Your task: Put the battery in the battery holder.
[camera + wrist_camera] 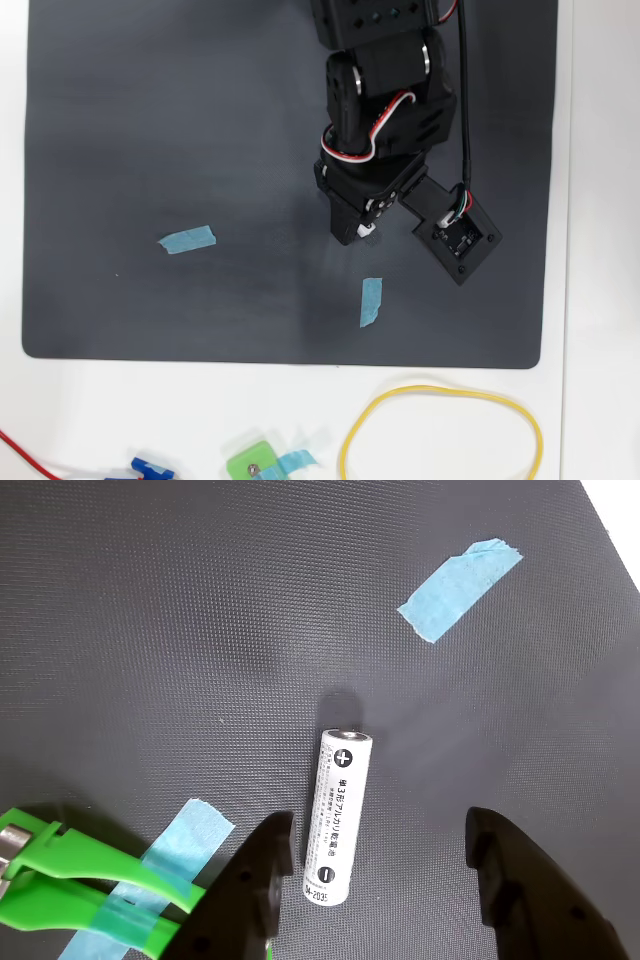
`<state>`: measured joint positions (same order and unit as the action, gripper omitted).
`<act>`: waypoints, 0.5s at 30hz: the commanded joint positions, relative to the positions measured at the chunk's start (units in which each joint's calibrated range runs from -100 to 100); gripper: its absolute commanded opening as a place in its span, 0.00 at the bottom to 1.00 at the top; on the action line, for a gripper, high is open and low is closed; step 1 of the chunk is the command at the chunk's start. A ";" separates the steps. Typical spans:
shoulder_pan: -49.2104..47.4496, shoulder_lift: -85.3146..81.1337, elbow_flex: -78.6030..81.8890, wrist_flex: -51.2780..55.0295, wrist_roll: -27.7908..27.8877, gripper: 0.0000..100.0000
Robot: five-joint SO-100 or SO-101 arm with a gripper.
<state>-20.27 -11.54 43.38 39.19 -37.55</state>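
**Over the dark mat, jaws straddle the loose cell**

On the dark mat [150, 630], the battery [338, 815] lies flat and free, its long axis running up and down the wrist view, plus end away from the camera, minus end nearest. The gripper [380, 855] hangs part open, one finger just beside the cell, the other well apart, apparently lining up to close across its width. A green clip [70, 885] is pinned under blue tape [165, 865] at lower left, presumably so it stays put.

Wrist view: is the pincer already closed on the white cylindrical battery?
No, the pincer is open, and the white cylindrical battery lies flat on the dark mat between its fingers.
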 commanded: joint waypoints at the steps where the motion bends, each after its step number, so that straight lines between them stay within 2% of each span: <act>1: 0.19 1.95 -2.41 -0.64 0.04 0.18; 15: 0.29 7.32 -3.64 -3.44 0.36 0.18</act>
<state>-20.27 -4.07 42.47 36.61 -37.55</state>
